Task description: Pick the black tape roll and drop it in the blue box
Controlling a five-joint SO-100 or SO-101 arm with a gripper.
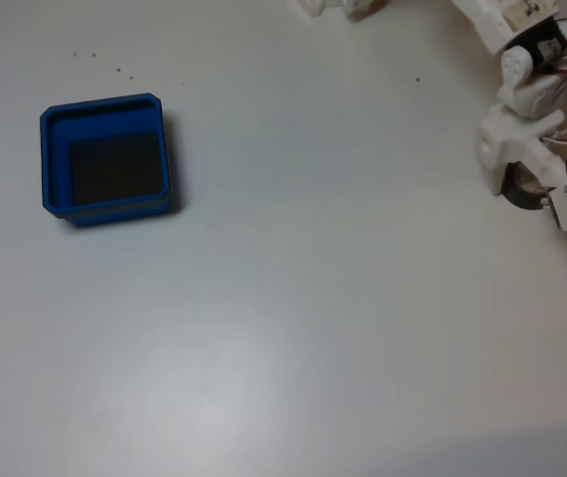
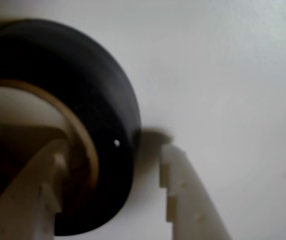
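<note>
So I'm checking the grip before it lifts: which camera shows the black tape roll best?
The wrist view: the black tape roll looms large, its pale core ring visible, with one gripper finger inside the open centre and one outside the wall. In the fixed view the roll is a dark sliver under the white gripper.

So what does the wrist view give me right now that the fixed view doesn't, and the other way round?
Wrist view alone: how the fingers straddle the black tape roll. One finger sits inside its open centre; the other is outside the wall with a small gap, so the gripper is open.

Fixed view alone: the blue box, far left across the bare white table, and the white arm reaching in from the top right.

Both: the roll on the table, at the gripper.
</note>
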